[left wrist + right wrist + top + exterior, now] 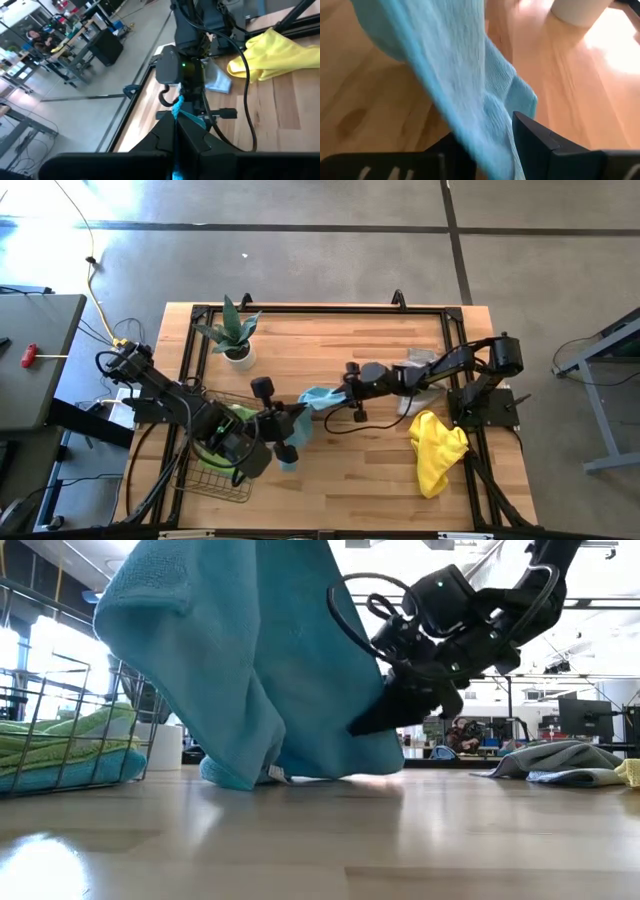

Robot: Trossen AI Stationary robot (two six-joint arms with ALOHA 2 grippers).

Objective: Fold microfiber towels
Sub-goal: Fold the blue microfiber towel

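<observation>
Currently the teal towel (318, 397) hangs mid-table between both arms, its lower edge brushing the wood. The left gripper (300, 418) is clamped shut on it; the right gripper (345, 392) is still part open near its lower part. Uneven pulling could slip one corner free, skewing the fold.

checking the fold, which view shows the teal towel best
The low view: the teal towel hangs full height, its bottom edge touching the table. The high view shows only a small patch between the arms. The right wrist view shows close-up cloth; the left wrist view just a sliver.
</observation>
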